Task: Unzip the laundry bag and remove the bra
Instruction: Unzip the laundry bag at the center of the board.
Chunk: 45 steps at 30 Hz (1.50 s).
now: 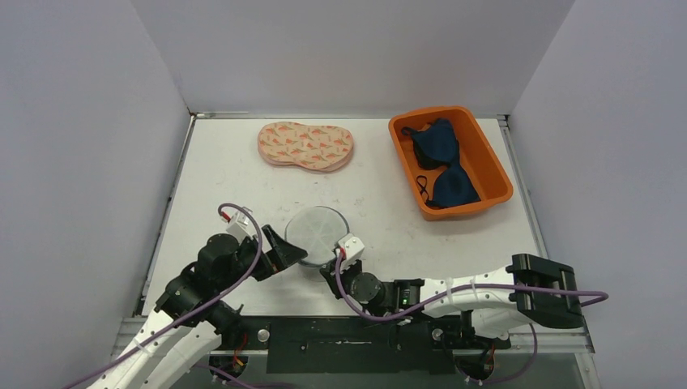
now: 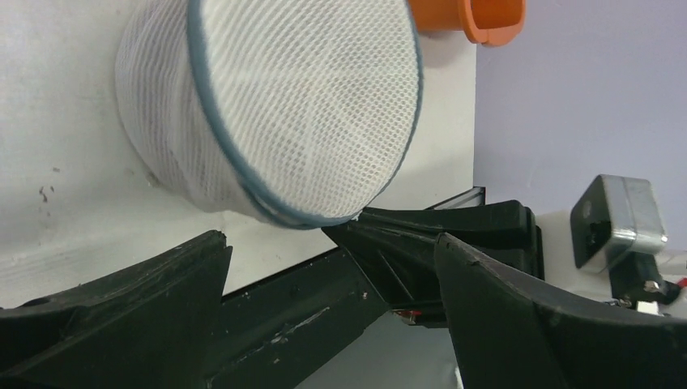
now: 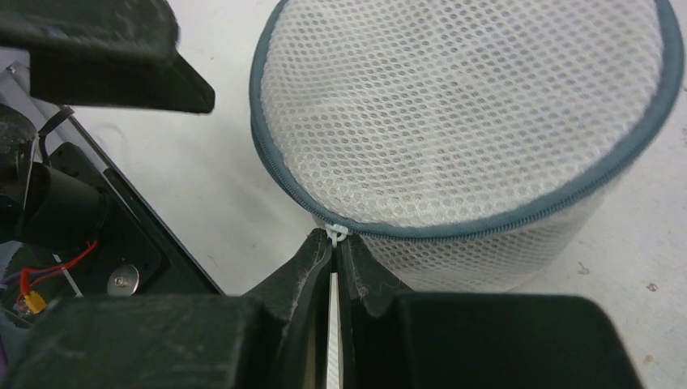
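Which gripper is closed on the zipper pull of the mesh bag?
The right gripper: its jaws pinch the white pull at the rim of the bag. The left gripper stands open, holding nothing.

orange bin [image 1: 492,168]: far right, holds dark blue bras [image 1: 438,143] | pink patterned fabric item [image 1: 306,146]: far centre, flat on white table [image 1: 217,174]

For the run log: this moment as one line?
left gripper open beside round white mesh laundry bag | right gripper shut on white zipper pull | zip looks closed
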### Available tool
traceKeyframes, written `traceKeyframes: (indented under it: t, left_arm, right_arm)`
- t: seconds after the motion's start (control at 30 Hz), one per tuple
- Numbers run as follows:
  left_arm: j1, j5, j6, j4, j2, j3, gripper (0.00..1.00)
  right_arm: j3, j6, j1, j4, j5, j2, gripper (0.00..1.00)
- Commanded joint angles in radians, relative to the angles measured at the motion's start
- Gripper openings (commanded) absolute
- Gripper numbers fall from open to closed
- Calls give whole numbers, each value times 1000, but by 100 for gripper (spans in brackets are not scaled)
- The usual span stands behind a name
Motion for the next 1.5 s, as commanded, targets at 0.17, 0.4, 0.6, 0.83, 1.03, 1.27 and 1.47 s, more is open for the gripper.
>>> traceKeyframes:
  t: [0.17,0.4,0.6,0.83,1.03,1.27,1.47]
  left_arm:
    - [4,12,-232,-24,-132,-112,96]
    - [3,-10,-298,132,-86,-169,100]
    - [0,-15,-285,240,35,-185,69]
    - [0,-59,-284,305,49,-215,39]
    - [0,-71,-245,341,107,-213,19]
    - [3,-68,-193,392,190,-184,7]
    - [6,29,-109,540,266,-169,0]
  right_arm:
    - [109,-53,-3,67,-82,86,5]
    - [129,-70,3,91,-146,133,5]
    - [124,-73,3,80,-142,121,5]
    - [90,-60,4,65,-116,76,5]
    - [58,-49,4,24,-53,26,5]
    - [-22,-12,-14,-70,53,-79,5]
    - [-47,-21,22,-108,91,-149,5]
